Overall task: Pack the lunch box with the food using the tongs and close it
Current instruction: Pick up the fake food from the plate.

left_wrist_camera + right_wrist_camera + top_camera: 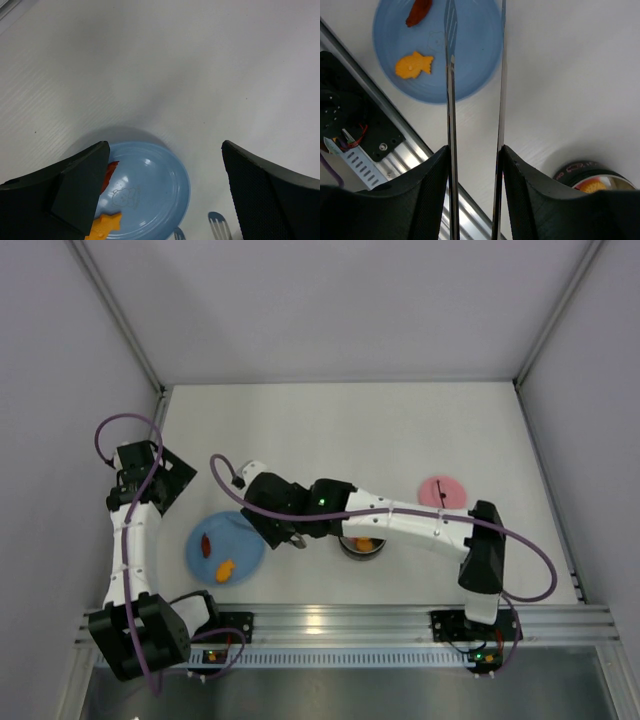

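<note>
My right gripper (475, 150) is shut on the silver tongs (450, 100), one finger pressing on each slender arm. The two arms stand apart, and their tips hang over the blue plate (470, 60). On that plate lie an orange fish-shaped food piece (413, 65) and a dark red piece (419, 11). The steel lunch box (362, 545) sits right of the plate with orange food inside, partly under my right arm. Its pink lid (441, 491) lies flat further right. My left gripper (165, 150) is open and empty above the bare table, back-left of the plate.
The aluminium rail (340, 620) with both arm bases runs along the near edge. Grey walls enclose the white table (340, 430) on the left, right and back. My right arm (400, 515) stretches leftward across the lunch box.
</note>
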Controlling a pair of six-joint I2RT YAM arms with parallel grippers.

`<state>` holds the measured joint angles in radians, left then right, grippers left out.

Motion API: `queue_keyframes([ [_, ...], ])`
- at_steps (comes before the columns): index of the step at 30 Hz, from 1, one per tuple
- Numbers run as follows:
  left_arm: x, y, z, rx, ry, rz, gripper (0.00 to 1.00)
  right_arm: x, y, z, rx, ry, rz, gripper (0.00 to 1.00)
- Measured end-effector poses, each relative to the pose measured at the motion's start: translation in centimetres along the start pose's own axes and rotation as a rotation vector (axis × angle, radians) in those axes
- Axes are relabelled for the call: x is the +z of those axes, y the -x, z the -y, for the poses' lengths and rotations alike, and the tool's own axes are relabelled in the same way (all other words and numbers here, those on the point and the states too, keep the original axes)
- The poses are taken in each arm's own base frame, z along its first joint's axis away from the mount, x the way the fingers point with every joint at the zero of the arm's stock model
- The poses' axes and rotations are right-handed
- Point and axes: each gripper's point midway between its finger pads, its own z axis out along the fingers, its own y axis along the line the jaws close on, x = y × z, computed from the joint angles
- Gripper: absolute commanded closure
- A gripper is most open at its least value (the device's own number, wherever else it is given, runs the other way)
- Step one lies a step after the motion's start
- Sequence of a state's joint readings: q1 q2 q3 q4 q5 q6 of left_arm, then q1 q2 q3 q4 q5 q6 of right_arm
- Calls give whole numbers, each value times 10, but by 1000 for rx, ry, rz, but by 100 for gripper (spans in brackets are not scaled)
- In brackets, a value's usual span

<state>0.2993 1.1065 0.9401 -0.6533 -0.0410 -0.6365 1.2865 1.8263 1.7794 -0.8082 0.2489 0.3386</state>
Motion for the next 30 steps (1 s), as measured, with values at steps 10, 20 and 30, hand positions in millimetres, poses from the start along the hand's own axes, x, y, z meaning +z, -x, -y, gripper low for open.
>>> queue_keyframes([
  [10, 2, 1, -2, 0, 13, 6, 1, 55, 8, -40, -47, 145, -33, 56],
  [20, 5, -1, -4, 0, 22, -2, 1, 83, 10, -60, -50, 206, -47, 56],
  [30, 6, -2, -4, 1, 23, -5, 1, 91, 2, -61, -53, 204, -69, 57],
])
